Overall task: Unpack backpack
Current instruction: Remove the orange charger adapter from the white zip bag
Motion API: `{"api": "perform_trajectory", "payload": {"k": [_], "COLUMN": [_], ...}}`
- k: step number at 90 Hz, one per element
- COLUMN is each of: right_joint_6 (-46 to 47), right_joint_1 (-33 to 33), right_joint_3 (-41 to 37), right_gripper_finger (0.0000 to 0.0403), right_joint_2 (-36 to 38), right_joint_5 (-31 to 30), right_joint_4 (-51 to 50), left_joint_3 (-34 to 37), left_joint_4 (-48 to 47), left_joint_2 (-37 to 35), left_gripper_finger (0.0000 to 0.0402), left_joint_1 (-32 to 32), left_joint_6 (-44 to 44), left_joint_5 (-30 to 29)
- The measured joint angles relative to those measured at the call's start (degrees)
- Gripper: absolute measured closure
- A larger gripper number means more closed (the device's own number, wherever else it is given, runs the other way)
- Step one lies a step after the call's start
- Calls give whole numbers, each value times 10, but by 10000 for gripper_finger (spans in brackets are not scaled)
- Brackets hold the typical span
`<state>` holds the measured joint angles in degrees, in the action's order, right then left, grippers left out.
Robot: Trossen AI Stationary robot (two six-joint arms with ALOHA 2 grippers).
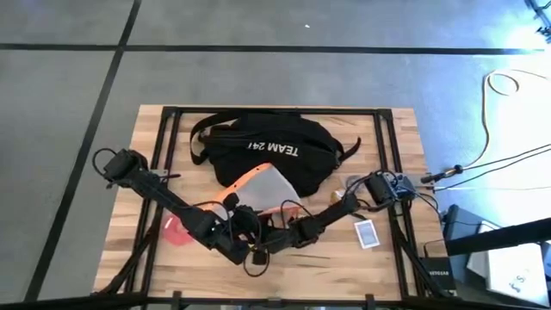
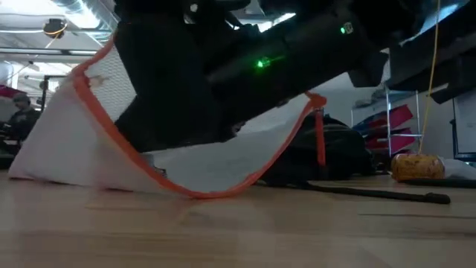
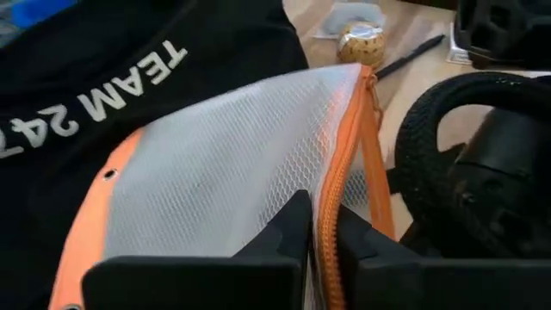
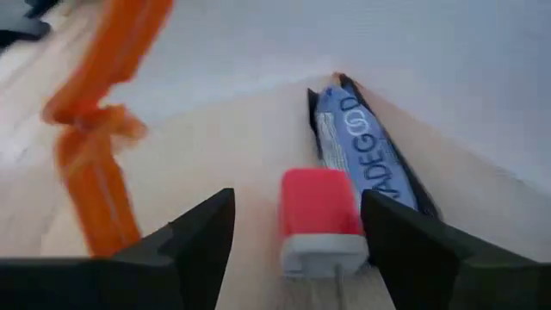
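The black backpack [image 1: 267, 151] with white "TEAM 247" lettering lies flat at the table's far middle. Against its near side lies a translucent mesh pouch [image 1: 263, 185] with orange trim, its mouth raised and facing the near edge [image 2: 201, 190]. My left gripper [image 3: 323, 224] is shut on the pouch's orange zip edge. My right gripper [image 4: 297, 224] is open and reaches into the pouch's mouth. A red-and-white item [image 4: 320, 220] lies between its fingers, apart from both. Behind that item lies a blue wrapped bar [image 4: 366, 155]. My left gripper pinches the pouch's orange zip edge [image 3: 331, 194] between its two fingers, coming from the near side. That edge is lifted, so the mouth gapes, while the pouch's lower rim [image 2: 197, 192] rests on the table.
A round golden snack [image 3: 360, 41] and a grey item [image 1: 353, 181] lie to the right of the backpack. A white card [image 1: 366, 232] lies near the right arm, a red thing [image 1: 176, 231] by the left arm. Backpack straps [image 1: 202, 129] trail at the far left.
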<state>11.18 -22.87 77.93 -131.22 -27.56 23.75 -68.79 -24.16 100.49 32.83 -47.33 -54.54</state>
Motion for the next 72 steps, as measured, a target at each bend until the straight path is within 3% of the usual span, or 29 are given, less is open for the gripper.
{"api": "perform_trajectory", "payload": {"k": [40, 72], "right_joint_6": [6, 8], "right_joint_1": [7, 7], "right_joint_3": [23, 28], "right_gripper_finger": [173, 253], "right_joint_2": [-22, -22], "right_joint_5": [8, 11], "right_joint_4": [-33, -41], "left_joint_3": [0, 0], "left_joint_4": [7, 7], "left_joint_2": [0, 0], "left_gripper_finger": [401, 401], "left_joint_1": [0, 0], "left_joint_6": [0, 0], "left_joint_5": [7, 10]}}
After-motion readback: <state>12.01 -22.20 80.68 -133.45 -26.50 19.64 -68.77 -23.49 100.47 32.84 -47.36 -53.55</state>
